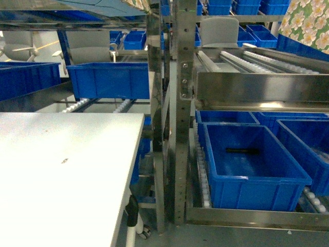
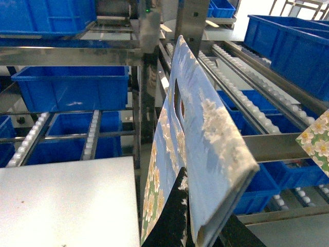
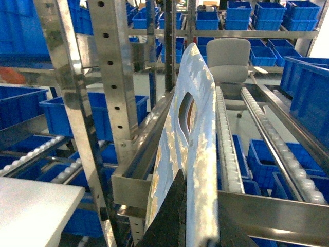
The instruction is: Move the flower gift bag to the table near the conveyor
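The head view looks at a white desk (image 1: 67,175) filling the lower left of the frame, with a few dark specks on its surface. To its right stands the conveyor (image 1: 247,77), a steel-framed rack with sloping lanes of white rollers and perforated upright posts. Blue bins (image 1: 252,164) sit on its lower level at the lower right, one holding a small dark object (image 1: 241,151). A further blue bin (image 1: 109,80) rests on the rollers at the upper left of centre.

Neither arm appears in the head view, but floral paper shows at two top edges: a patch at the upper right corner (image 1: 307,23) and a sliver at the top centre (image 1: 138,5).

In the left wrist view, the left tool (image 2: 198,226) at the bottom centre pinches the lower edge of a flower gift bag (image 2: 205,139), blue with pale blossoms and a cut-out handle. The bag rises tilted above the desk edge and in front of the roller lanes.

In the right wrist view, the right tool (image 3: 193,226) at the bottom centre is pressed onto the lower edge of a second floral bag (image 3: 190,149), which stands upright beside a steel post, with the roller lane behind it. A grey chair (image 3: 229,62) sits in the upper centre background.
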`<state>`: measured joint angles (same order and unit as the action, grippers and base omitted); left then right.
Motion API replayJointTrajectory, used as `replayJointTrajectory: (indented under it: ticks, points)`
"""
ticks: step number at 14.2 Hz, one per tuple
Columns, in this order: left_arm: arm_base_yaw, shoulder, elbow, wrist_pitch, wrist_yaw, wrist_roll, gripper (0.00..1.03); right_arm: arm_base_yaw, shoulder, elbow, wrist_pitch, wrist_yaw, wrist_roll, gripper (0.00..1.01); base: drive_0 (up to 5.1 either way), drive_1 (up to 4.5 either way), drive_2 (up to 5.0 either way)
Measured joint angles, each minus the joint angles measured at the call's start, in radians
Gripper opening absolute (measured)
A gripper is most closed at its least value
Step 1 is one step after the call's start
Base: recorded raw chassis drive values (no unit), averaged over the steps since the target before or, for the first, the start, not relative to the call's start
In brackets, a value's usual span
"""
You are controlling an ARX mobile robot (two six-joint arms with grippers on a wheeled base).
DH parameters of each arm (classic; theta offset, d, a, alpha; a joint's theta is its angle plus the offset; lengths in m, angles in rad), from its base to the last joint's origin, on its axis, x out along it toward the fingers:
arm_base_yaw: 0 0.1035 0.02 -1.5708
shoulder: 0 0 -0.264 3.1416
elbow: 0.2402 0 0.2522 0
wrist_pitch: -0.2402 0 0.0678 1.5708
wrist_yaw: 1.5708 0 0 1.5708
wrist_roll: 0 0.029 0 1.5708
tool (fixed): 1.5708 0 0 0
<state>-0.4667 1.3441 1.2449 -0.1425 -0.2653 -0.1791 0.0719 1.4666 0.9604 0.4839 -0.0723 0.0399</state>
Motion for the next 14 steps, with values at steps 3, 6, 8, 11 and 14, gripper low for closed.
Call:
replayJointTrajectory:
  ticks: [3, 6, 8, 11, 14]
  points:
    - [0.000, 0.000, 0.000, 0.001, 0.000, 0.000, 0.02, 0.000, 0.000, 0.000, 0.001, -0.001, 0.000, 0.02, -4.9, 2.50, 2.5]
    - [0.001, 0.000, 0.000, -0.001, 0.000, 0.000, 0.02, 0.000, -0.002, 0.000, -0.002, -0.002, 0.000, 0.02, -4.9, 2.43, 2.4]
    - [0.001, 0.000, 0.000, 0.000, -0.001, 0.000, 0.02, 0.000, -0.002, 0.000, -0.002, -0.002, 0.000, 0.02, -5.0, 2.35, 2.3]
    - [0.001, 0.000, 0.000, 0.000, 0.000, 0.000, 0.02, 0.000, 0.000, 0.000, -0.003, -0.001, 0.000, 0.02, -5.0, 2.37, 2.4]
    - [0.002, 0.000, 0.000, 0.000, -0.003, 0.000, 0.02, 0.000, 0.000, 0.000, 0.001, -0.003, 0.000, 0.02, -5.0, 2.44, 2.4]
